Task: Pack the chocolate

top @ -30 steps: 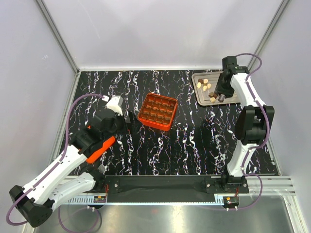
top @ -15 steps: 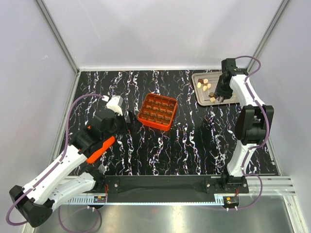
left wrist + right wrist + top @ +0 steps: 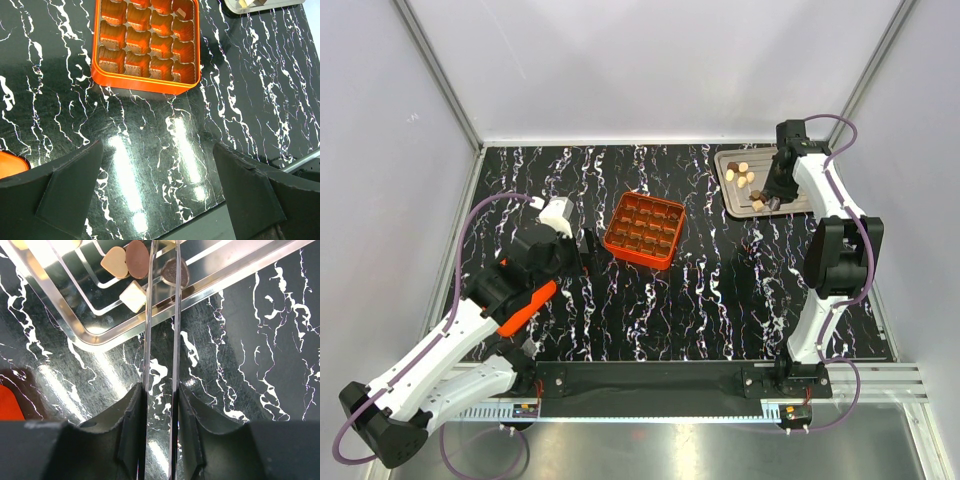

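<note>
- The table is black marble-look with white veins, glossy under the light. Plain pale walls with metal corner posts close it in.
- An orange grid box sits mid-table. A silver tray lies at the far right.
- Since a second ago, the right claw has stayed in place over the tray and its tongs' blades have drawn closer together. The left arm, box and tray have not moved.
- The left claw is spread wide, empty, just short of the box's near edge.
- The long thin blades of the right claw's tongs stand a narrow gap apart, and nothing visible is clamped between them.
- The chocolate lies loose in the tray. A dark piece sits under the right blade, and a brown oval, a cream heart and a cream square lie just left of the left blade.
</note>
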Motion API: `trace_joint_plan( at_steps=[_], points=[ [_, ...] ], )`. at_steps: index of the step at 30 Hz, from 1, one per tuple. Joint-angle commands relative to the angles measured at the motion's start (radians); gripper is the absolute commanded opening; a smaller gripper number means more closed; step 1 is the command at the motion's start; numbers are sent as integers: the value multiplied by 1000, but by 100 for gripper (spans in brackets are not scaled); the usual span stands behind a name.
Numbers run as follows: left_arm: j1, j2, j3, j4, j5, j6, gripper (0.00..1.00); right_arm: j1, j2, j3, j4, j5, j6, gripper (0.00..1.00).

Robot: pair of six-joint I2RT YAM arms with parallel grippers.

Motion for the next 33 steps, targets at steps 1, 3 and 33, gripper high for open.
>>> trace_joint_plan(
  at_steps=[1,3,33],
  points=[
    [-1,-2,0,43,0,7,99,-4,-21,20,31,-9,-13,33],
    [-1,-3,2,43,0,5,99,-2,-32,40,8,-12,-18,32],
    [-1,-31,43,8,-47,5,99,372,-351,19,17,-402,86,25]
  ],
)
